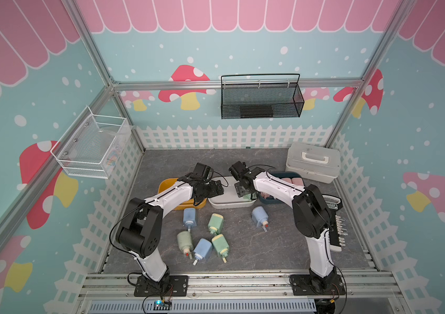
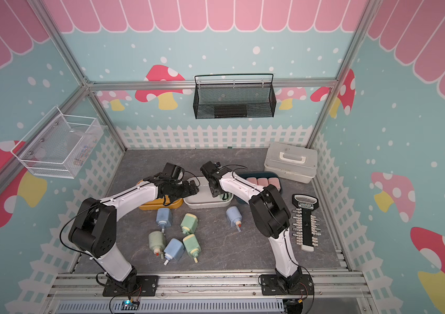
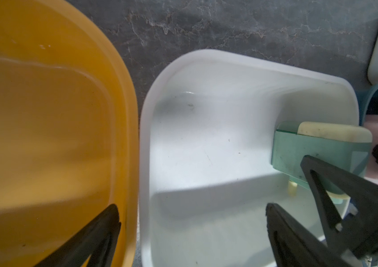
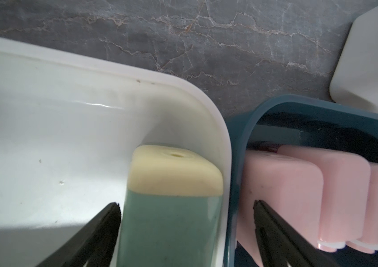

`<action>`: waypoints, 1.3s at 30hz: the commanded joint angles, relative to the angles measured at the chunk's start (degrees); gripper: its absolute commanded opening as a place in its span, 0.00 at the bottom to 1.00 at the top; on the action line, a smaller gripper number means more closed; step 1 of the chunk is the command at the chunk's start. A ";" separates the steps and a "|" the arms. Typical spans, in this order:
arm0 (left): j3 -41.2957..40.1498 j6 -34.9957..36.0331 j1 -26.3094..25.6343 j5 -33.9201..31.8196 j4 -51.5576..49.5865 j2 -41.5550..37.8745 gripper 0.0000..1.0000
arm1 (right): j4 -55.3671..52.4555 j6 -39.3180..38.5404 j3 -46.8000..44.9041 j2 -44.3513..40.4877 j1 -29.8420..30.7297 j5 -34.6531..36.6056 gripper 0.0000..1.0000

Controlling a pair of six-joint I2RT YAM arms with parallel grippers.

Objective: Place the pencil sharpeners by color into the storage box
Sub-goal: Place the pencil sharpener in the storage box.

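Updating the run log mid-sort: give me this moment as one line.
right tool open, straddling green sharpener in white bin | left tool open, holding nothing | pink sharpeners in blue bin | six loose sharpeners on table

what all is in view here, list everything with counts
yellow tray: 1, yellow, left of the white one
white tray: 1, white, middle
dark blue tray: 1, dark blue, right
green pencil sharpeners: 3, pastel green, loose on table
blue pencil sharpeners: 3, pastel blue, loose among them
fourth green sharpener: 1, green, white tray's corner
pink pencil sharpeners: at least 3, pink, in dark blue tray
lidded case: 1, white, back right
bit rack: 1, black, right edge
black mesh basket: 1, back wall
white mesh basket: 1, left wall
left gripper: black, open, above yellow and white trays
right gripper: black, open, straddling fourth green sharpener
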 commanded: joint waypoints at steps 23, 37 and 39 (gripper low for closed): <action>1.07 2.66 -0.24 -1.47 -2.24 -1.20 0.99 | -3.41 -2.65 2.14 -0.25 0.25 2.04 0.91; -1.89 4.75 -0.65 -1.91 -3.06 -7.03 0.99 | 2.86 -3.42 -2.36 -5.94 0.38 -4.18 0.99; -2.93 4.95 -0.87 -2.39 -3.24 -8.60 0.99 | 4.84 -4.15 -3.95 -7.35 0.37 -5.00 0.99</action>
